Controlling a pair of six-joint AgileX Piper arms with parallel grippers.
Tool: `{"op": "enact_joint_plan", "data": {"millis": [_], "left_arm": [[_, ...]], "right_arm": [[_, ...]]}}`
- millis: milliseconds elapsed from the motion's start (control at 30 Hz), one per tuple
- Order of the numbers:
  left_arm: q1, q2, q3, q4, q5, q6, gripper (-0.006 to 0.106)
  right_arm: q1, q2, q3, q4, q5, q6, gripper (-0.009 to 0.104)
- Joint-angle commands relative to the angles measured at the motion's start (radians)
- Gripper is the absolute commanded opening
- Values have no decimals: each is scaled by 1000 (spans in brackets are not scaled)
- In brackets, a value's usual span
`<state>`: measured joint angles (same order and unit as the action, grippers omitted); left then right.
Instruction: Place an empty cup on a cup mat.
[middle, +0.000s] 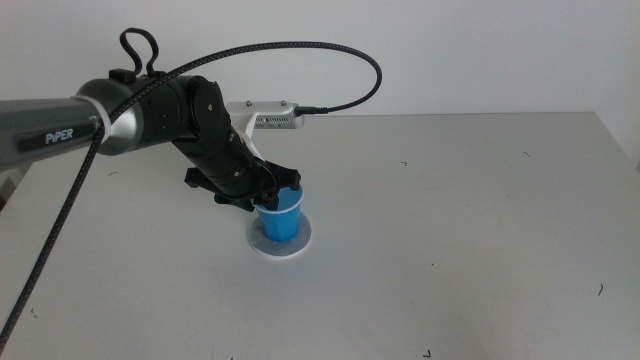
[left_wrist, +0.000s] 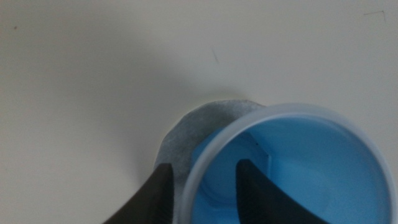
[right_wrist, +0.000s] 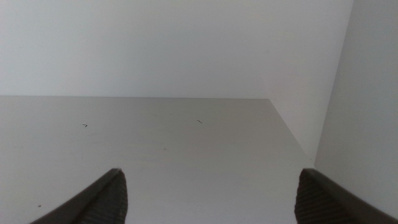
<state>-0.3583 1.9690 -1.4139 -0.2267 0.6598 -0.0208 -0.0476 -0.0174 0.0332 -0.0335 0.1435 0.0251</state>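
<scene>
I see my left gripper (middle: 268, 196) pinching the cup (middle: 280, 217) wall above the cup mat (middle: 300, 243); my right gripper (right_wrist: 211, 193) waits spread wide, empty.

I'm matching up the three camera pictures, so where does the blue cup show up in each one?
Middle view: the cup stands just left of centre on the grey mat, with the left claw at its rim.
Left wrist view: the cup fills the lower right, one jaw inside its rim and one outside.
Right wrist view: no cup, only the table and the open right claw.
Shared landmark: the mat under the cup, seen in the middle and left wrist views.
</scene>
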Motion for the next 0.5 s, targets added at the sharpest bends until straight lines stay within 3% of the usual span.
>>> {"op": "enact_joint_plan", "data": {"millis": [0, 300, 467], "left_arm": [[-4, -56, -30, -17, -30, -8, 49], [-1, -97, -30, 8, -20, 1, 102], [0, -179, -30, 27, -16, 26, 105]], "right_arm": [[-1, -19, -12, -9, -78, -8, 94], [-1, -19, -12, -9, -78, -8, 94], [-1, -19, -12, -9, -78, -8, 94]]}}
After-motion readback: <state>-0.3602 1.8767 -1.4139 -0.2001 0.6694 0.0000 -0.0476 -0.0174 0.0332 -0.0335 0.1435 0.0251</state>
